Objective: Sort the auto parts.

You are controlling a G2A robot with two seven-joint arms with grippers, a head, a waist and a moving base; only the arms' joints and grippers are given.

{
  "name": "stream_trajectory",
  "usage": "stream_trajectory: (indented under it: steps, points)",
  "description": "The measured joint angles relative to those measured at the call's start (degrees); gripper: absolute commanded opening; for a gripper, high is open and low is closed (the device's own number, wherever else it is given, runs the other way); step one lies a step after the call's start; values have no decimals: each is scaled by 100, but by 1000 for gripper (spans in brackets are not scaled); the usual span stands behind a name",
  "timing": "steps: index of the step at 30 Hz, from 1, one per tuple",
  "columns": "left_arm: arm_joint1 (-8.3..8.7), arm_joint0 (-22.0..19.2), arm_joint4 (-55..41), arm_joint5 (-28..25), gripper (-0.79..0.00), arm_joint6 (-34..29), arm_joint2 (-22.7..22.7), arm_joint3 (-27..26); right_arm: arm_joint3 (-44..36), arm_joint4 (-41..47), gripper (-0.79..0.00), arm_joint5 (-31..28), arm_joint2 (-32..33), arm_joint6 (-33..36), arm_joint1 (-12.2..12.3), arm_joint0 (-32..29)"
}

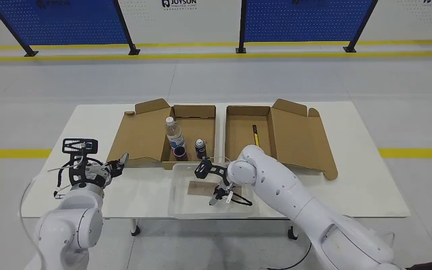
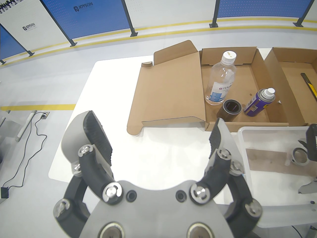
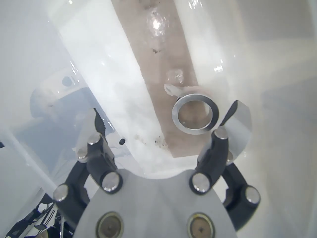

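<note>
The right gripper point(image 3: 166, 112) was down inside the see-through plastic bin point(image 1: 181, 202), its two fingers spread wide, likely so they could fit around the shiny silver metal ring point(image 3: 215, 115). That ring lay flat on a brown patch on the bin's floor, between the fingers and very close to one of them, but not pinched. The left gripper point(image 2: 154, 121) hung over the white table point(image 1: 101, 128) with its fingers spread too and nothing in them, probably keeping out of the way. There were two open brown cardboard boxes. The left box point(image 1: 202, 128) held one clear plastic bottle with a white cap point(image 2: 220, 82), one blue spray can point(image 2: 257, 101) and one short black tube point(image 2: 229, 115). The right box point(image 1: 239, 135) held one black and yellow stick point(image 1: 256, 135). There was one ring and one bin.
</note>
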Motion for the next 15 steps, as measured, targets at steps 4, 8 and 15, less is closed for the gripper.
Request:
stream_trajectory:
  steps: [4, 8, 15]
  points:
    - [0, 0, 0, 0, 0, 0, 0, 0, 45, 111, 0, -126, -28, 52, -27, -44]
    - [0, 0, 0, 0, 0, 0, 0, 0, 30, 220, 0, -208, -84, 110, -78, -55]
    - [0, 0, 0, 0, 0, 0, 0, 0, -53, 427, 0, -361, -180, 198, -176, -37]
